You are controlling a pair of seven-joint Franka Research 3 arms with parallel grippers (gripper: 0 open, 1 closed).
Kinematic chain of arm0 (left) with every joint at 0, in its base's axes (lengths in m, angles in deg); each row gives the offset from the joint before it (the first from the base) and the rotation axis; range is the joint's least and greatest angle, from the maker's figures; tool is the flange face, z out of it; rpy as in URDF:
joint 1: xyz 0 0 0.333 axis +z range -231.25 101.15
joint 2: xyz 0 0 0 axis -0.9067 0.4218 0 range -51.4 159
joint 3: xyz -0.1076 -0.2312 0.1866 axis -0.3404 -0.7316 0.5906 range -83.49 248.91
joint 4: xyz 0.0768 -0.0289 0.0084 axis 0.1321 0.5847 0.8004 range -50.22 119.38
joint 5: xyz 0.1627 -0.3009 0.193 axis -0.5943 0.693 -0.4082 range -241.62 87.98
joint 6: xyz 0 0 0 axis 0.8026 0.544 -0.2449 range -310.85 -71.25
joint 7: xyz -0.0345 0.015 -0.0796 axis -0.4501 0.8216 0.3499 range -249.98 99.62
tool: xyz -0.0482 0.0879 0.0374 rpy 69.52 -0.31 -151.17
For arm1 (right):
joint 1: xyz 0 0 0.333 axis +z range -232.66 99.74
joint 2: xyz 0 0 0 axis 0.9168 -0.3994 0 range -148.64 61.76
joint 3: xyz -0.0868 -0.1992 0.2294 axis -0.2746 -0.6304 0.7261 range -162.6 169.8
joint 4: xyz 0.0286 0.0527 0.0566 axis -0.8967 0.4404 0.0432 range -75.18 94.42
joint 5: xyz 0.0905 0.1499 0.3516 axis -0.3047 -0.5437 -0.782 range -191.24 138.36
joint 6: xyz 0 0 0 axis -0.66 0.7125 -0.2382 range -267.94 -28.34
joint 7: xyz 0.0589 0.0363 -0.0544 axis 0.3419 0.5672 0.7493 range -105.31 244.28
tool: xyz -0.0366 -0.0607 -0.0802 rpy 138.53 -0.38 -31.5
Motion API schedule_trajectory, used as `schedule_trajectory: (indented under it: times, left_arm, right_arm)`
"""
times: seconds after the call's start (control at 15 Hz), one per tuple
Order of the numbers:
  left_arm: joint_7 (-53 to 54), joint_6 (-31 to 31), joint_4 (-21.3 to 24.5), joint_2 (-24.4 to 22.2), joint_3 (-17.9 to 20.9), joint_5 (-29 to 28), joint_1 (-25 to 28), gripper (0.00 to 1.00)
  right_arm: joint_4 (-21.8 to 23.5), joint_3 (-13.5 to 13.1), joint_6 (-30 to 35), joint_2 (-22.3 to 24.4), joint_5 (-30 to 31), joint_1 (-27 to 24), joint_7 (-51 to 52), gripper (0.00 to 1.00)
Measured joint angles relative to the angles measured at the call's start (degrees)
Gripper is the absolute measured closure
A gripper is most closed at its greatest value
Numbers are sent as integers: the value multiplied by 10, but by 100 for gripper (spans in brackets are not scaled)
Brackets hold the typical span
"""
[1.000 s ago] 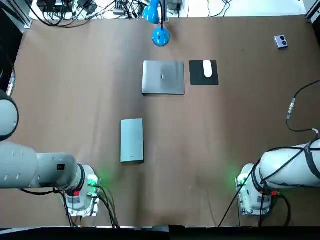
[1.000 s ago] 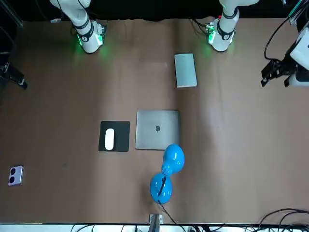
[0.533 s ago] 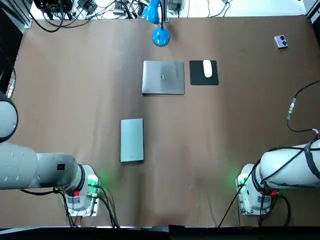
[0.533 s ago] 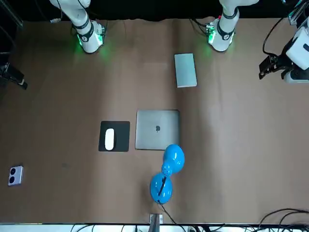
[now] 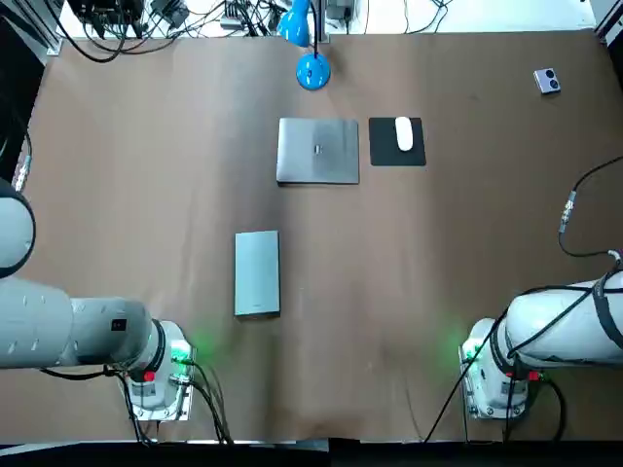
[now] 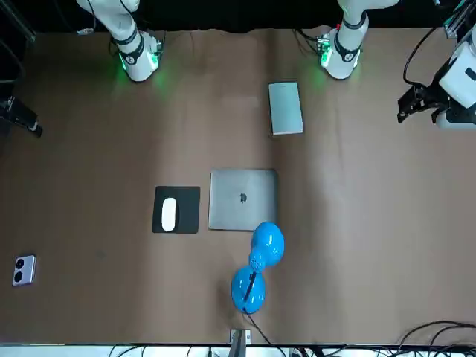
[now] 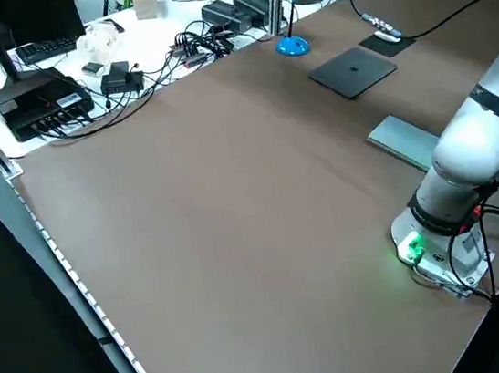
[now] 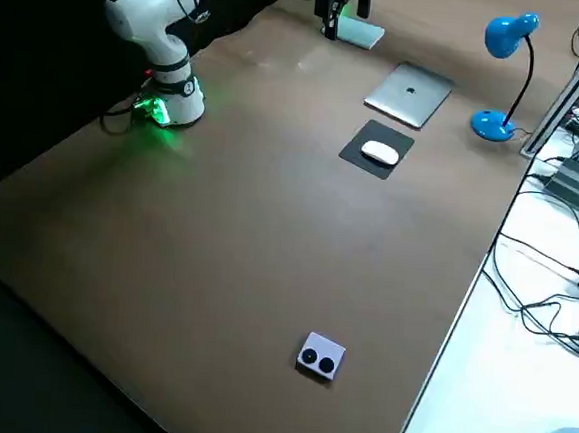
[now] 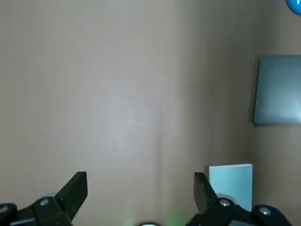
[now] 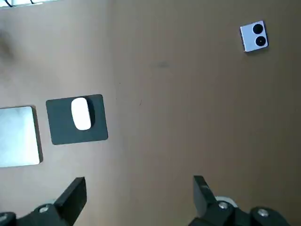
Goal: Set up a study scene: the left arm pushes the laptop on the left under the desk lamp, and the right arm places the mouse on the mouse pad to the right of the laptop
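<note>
Nothing on the table (image 5: 146, 146) has budged in the last second. The only change is the left arm (image 5: 58, 331) easing back, with the left gripper (image 9: 140, 180) creeping a touch further in from the table's edge in the front view. It hangs high over the robot's left side with its fingers spread wide and nothing between them. The right arm (image 5: 565, 326) is folded back by its base, and the right gripper (image 10: 138, 181) is up high too, spread and empty. The laptop (image 5: 317, 150) sits closed right in front of the desk lamp (image 5: 311, 70), pretty much under its head. A pale grey slab (image 5: 257, 272) lies well apart from it, nearer the left base. The mouse pad (image 5: 384, 156) is just beside the laptop on its right, with the mouse (image 5: 403, 133) on top. A little two-dot gadget (image 5: 547, 81) sits off in the far right corner. To me this looks finished, both halves done and the arms just backing off.
</note>
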Motion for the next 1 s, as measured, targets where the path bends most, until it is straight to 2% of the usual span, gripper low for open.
schedule_trajectory:
  times: [0.53,1.0]
  left_arm:
    - [4,-2,-11,-23,5,0,6,0]
    - [4,-2,-11,-24,1,0,5,0]
  right_arm:
    - [0,2,0,0,0,0,0,0]
    - [0,2,0,0,0,0,0,0]
